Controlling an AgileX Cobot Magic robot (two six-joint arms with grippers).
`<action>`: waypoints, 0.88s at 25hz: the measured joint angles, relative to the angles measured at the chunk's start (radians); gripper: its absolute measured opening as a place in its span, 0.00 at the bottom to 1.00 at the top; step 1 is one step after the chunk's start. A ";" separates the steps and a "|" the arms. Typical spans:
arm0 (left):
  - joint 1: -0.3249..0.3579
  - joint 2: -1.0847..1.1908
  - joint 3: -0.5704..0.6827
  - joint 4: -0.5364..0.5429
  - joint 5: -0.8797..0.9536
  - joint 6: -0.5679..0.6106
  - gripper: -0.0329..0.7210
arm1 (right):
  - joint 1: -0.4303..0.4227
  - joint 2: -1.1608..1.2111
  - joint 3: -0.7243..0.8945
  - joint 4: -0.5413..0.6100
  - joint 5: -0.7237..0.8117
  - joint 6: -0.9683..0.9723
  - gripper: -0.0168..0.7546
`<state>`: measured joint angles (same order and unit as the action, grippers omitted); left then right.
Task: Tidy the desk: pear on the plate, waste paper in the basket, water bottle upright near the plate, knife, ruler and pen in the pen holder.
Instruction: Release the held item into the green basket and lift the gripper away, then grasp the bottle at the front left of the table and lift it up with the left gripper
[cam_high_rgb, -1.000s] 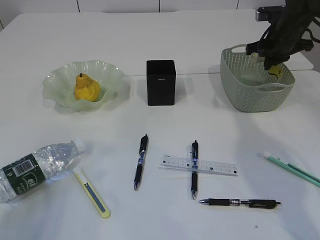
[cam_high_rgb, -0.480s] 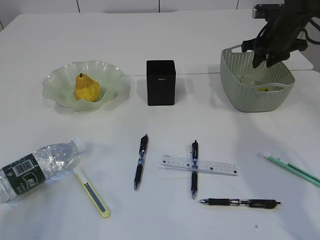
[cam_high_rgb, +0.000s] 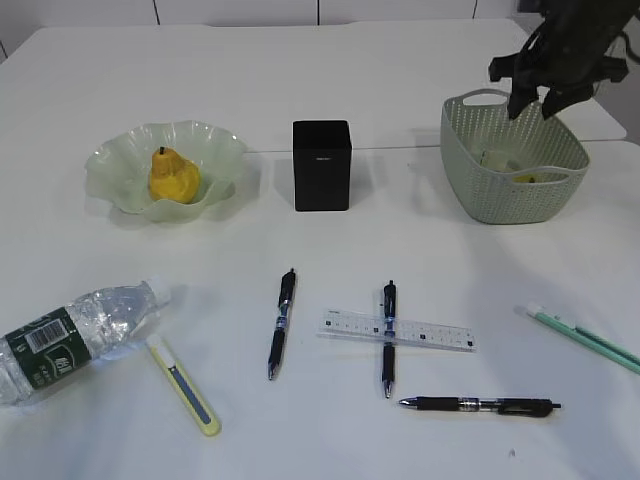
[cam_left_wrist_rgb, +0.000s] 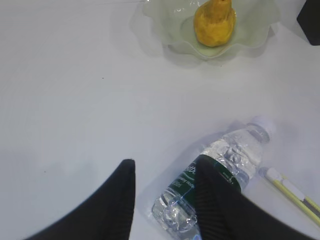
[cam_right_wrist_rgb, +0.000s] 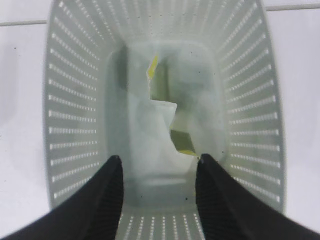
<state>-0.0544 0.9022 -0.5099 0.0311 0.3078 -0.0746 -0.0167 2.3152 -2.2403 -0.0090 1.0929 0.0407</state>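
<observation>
A yellow pear (cam_high_rgb: 173, 176) lies on the pale green plate (cam_high_rgb: 115, 165). The black pen holder (cam_high_rgb: 321, 165) stands mid-table. Waste paper (cam_right_wrist_rgb: 160, 135), white and yellow, lies inside the green basket (cam_high_rgb: 513, 160). My right gripper (cam_right_wrist_rgb: 159, 159) hangs open and empty above the basket. The water bottle (cam_high_rgb: 70, 338) lies on its side at the front left, beside a yellow knife (cam_high_rgb: 185, 386). A clear ruler (cam_high_rgb: 397, 331) lies under one black pen (cam_high_rgb: 388, 338); two more pens (cam_high_rgb: 281, 322) lie nearby. My left gripper (cam_left_wrist_rgb: 165, 162) is open above the bottle (cam_left_wrist_rgb: 220, 180), holding nothing.
A green pen (cam_high_rgb: 585, 340) lies at the right edge of the table. One of the black pens (cam_high_rgb: 480, 405) lies near the front edge. The left arm is outside the exterior view.
My right gripper opened and let a yellow scrap drop into the basket, then rose above the rim. The left gripper and the other objects have not moved.
</observation>
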 joint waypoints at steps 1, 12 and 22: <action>0.000 0.000 0.000 0.000 0.000 0.000 0.41 | 0.000 -0.016 -0.002 0.000 0.016 0.000 0.52; 0.000 -0.042 0.000 0.000 0.002 0.000 0.41 | 0.000 -0.221 -0.007 0.009 0.156 -0.002 0.52; 0.000 -0.058 0.000 0.000 0.041 0.000 0.41 | 0.000 -0.439 0.154 0.016 0.159 -0.002 0.52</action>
<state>-0.0544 0.8441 -0.5099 0.0311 0.3490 -0.0746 -0.0167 1.8759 -2.0866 0.0073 1.2523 0.0390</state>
